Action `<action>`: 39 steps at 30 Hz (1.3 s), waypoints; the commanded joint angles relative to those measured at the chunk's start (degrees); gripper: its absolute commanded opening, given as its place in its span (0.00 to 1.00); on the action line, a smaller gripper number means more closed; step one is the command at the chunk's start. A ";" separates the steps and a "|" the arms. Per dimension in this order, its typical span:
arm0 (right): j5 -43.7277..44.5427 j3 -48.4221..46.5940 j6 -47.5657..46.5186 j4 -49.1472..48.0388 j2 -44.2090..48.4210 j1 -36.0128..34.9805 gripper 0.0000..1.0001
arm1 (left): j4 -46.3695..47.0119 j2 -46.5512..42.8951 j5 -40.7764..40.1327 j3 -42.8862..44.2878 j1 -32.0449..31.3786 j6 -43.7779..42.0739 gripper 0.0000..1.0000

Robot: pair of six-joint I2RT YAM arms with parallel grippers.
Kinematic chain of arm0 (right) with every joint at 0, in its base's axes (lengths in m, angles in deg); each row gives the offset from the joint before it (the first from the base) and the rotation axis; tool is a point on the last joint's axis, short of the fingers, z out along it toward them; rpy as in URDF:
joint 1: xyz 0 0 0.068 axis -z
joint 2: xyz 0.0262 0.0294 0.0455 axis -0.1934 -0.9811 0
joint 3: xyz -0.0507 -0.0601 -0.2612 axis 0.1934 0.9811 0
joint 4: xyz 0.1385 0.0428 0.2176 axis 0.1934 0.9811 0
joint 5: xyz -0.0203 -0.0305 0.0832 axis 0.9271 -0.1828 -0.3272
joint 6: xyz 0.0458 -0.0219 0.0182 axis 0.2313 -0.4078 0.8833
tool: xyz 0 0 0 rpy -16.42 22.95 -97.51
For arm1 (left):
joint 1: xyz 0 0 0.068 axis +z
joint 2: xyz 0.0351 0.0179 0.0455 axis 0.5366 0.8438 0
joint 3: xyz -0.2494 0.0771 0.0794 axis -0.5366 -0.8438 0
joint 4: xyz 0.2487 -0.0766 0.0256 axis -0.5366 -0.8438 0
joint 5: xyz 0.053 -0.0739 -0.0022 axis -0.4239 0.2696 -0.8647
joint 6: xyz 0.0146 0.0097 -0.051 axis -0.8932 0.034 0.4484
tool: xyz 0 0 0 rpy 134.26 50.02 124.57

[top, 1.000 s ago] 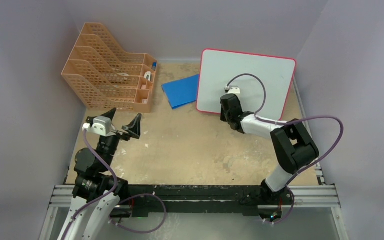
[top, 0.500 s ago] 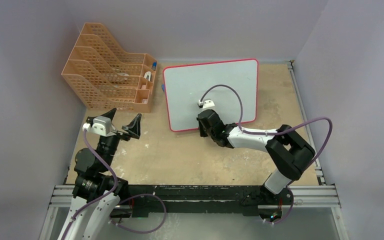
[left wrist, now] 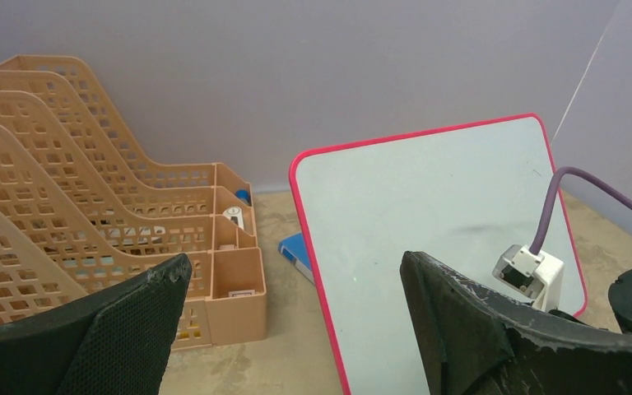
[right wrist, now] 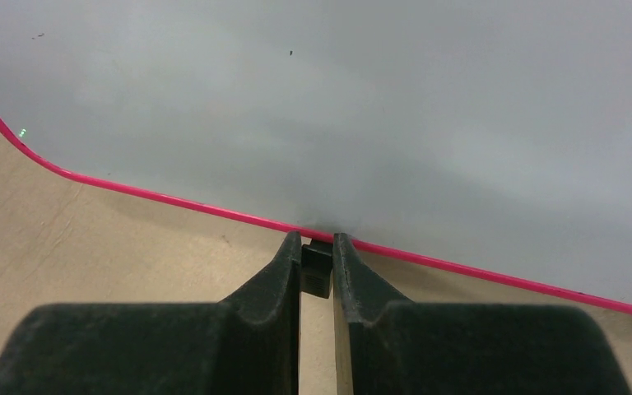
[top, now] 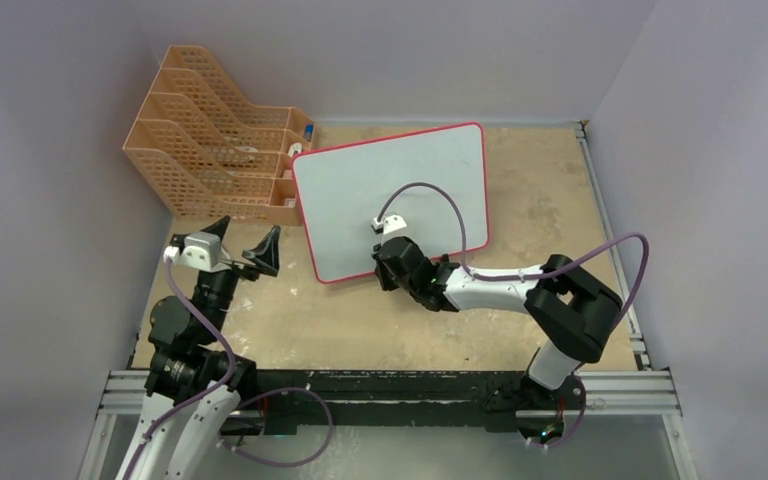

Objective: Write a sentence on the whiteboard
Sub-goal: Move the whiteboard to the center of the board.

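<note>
The whiteboard, white with a thin pink-red frame, stands tilted at the table's middle back. It also shows in the left wrist view and the right wrist view. My right gripper is at its lower edge, shut on a small black stand foot of the board. The sentence is out of view; the board's face shows bare white. My left gripper hangs open and empty left of the board, apart from it.
An orange slotted file organizer stands at the back left, close to the board's left corner. A blue folder peeks out behind the board's left edge. Grey walls close in on the left, back and right.
My right gripper has dragged the whiteboard leftward and nearer, from the back right toward the organizer, covering the blue folder in the top view. The left arm has stayed still.
</note>
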 commanded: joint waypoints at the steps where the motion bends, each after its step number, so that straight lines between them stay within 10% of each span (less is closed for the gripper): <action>1: -2.25 0.83 2.20 -4.65 1.38 -1.54 0.00 | 1.98 0.57 -0.67 0.85 0.63 -0.15 0.97; 18: -1.35 3.16 4.46 -2.19 2.68 -2.22 0.01 | 0.12 2.25 -2.75 1.66 1.20 0.19 0.97; 39: 8.30 3.49 -1.36 1.44 23.57 -2.22 0.73 | -12.94 31.16 -9.99 20.51 4.12 9.99 1.00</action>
